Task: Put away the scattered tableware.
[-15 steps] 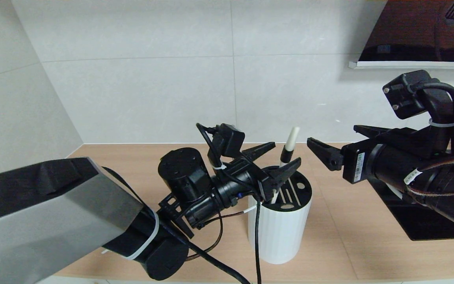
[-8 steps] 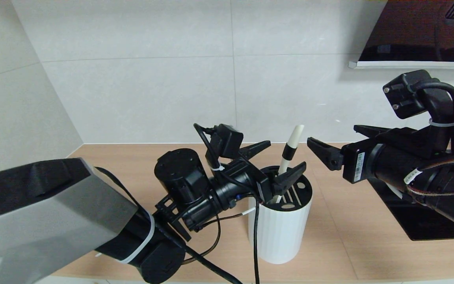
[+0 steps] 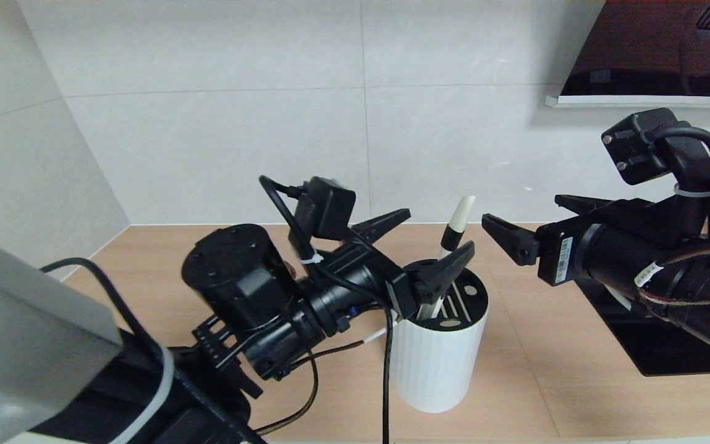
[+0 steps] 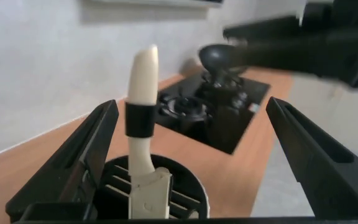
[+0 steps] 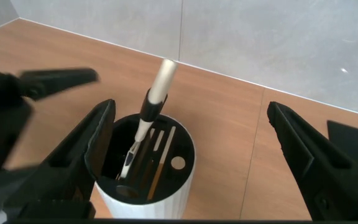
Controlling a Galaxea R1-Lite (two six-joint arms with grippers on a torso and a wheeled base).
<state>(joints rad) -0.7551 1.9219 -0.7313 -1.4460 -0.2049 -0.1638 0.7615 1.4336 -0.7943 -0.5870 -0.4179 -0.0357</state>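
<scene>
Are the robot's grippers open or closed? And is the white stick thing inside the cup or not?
Left gripper: open, one jaw on each side of the utensil's handle, not squeezing it.
Right gripper: open, holding nothing, in the air to the right of the holder.
Utensil: standing tilted in the holder, handle end up.
Holder: upright on the wooden counter.

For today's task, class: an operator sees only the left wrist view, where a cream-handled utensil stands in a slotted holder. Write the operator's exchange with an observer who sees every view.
Operator: What does the holder's outside look like?
Observer: In the head view, the white ribbed cylindrical holder stands upright on the light wooden countertop.
Operator: Is my right hand open?
Observer: Yes. The right hand hangs open to the holder's right, higher up and apart from it.
</scene>
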